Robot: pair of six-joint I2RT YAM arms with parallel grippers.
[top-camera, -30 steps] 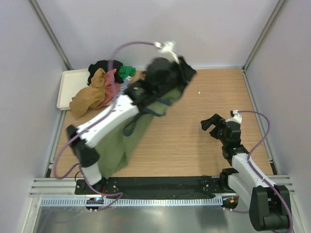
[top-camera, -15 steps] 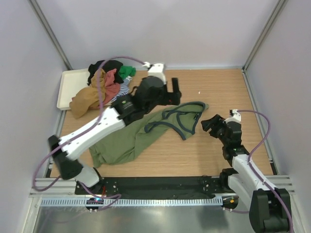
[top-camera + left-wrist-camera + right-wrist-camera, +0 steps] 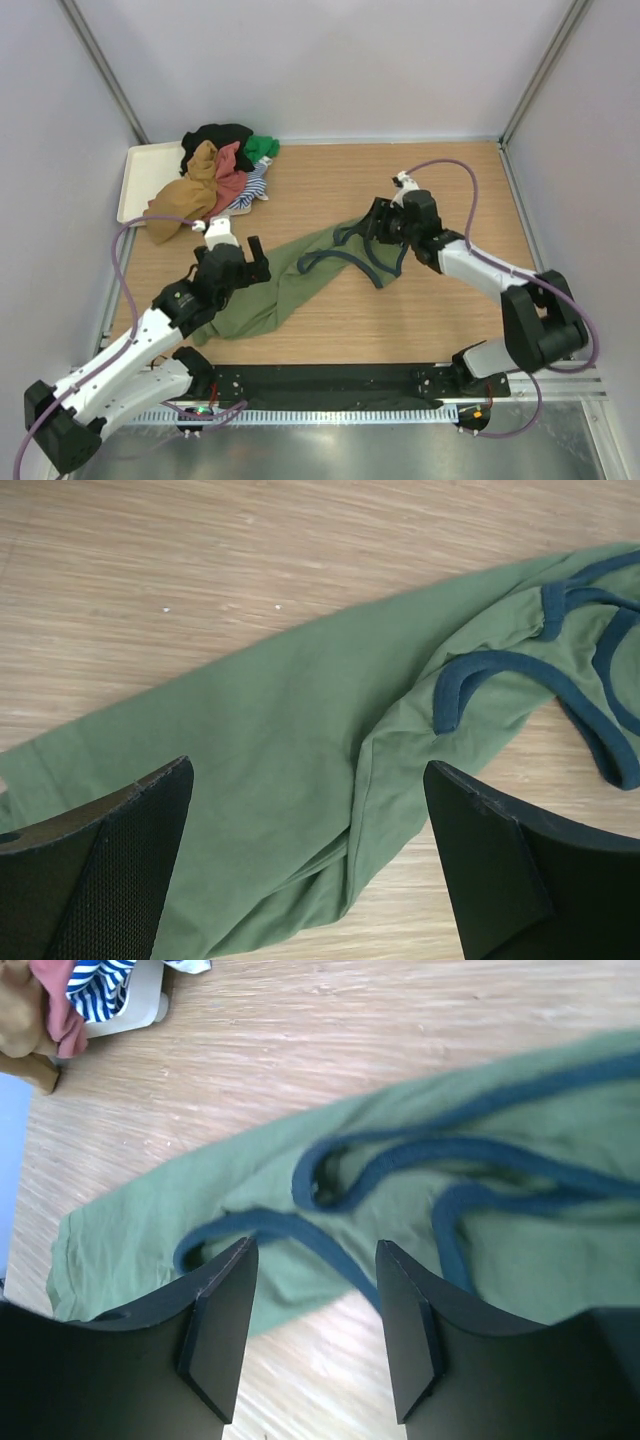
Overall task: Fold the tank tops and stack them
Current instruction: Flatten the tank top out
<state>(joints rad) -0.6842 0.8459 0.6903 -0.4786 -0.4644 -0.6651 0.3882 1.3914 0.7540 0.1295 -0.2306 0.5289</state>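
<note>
An olive green tank top [image 3: 290, 285] with navy trim lies crumpled and stretched across the middle of the table. My left gripper [image 3: 245, 268] hovers open over its hem end; in the left wrist view the cloth [image 3: 280, 730] lies below the wide-apart fingers [image 3: 100, 870], untouched. My right gripper [image 3: 372, 228] is open over the strap end, where the navy straps [image 3: 400, 1155] curl on the green cloth [image 3: 130, 1250]; nothing is between its fingers [image 3: 215, 1330]. More tank tops, mustard, red, black, green and striped, sit in a pile [image 3: 210, 175] at the back left.
The pile rests partly on a cream tray [image 3: 135, 175] against the left wall; its corner [image 3: 130, 1015] shows in the right wrist view. White walls close in the back and sides. Bare wood lies right of the green top.
My left gripper opened and let the green top drop flat onto the table, then drew back toward the near left. My right arm reached in to the strap end, its jaws narrowing.
</note>
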